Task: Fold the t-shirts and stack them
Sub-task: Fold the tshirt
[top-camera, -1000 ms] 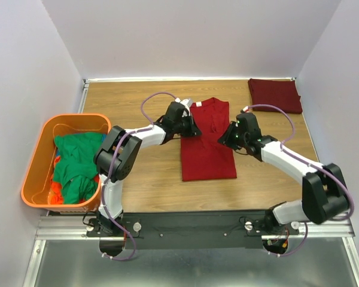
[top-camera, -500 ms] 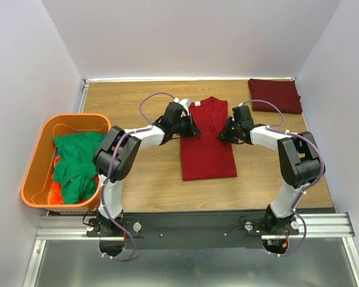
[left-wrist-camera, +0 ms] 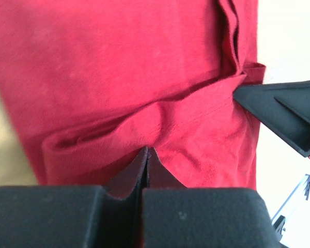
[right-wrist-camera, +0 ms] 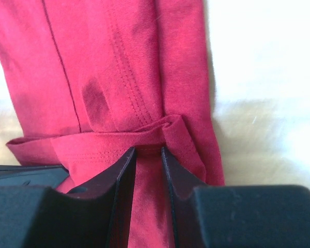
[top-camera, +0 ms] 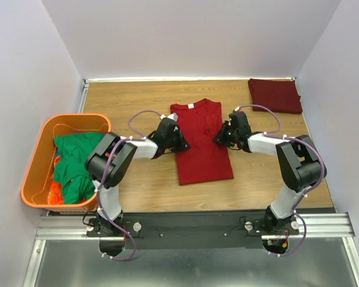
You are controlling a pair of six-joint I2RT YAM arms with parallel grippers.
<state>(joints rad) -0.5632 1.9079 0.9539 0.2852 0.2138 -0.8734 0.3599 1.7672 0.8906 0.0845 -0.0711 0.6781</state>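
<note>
Wood-grain table (top-camera: 137,179), boxed in by pale lavender walls (top-camera: 185,36), carries a red t-shirt (top-camera: 200,152) at its centre, collar toward the far wall and folded edge toward the arm bases. The soft knit lies in a long, narrow oblong, its sides drawn inward at mid-length where both arms hold it.

The left gripper (top-camera: 179,143) sits at the shirt's left edge, its black fingers (left-wrist-camera: 129,175) pressed together on a puckered ridge of cloth. The right gripper (top-camera: 220,136) meets the opposite edge, its fingers (right-wrist-camera: 125,165) standing a narrow gap apart, clamped on a bunched fold of hem that shows a double row of stitching. Fine creases run across the fabric between the two pinch points.

Both arms lie low over the wood. The left arm bends at an elbow just beside the orange tub (top-camera: 33,161) and stretches rightward; the right arm bends near the table's right edge and stretches leftward, so the wrists face each other across the shirt. A purple cable (top-camera: 143,116) loops above the left wrist.

A maroon t-shirt (top-camera: 275,95), folded into a flat rectangle, rests in the far right corner, well apart from the red one. Green t-shirts (top-camera: 75,161) lie crumpled in the rounded plastic tub at the table's left edge.
</note>
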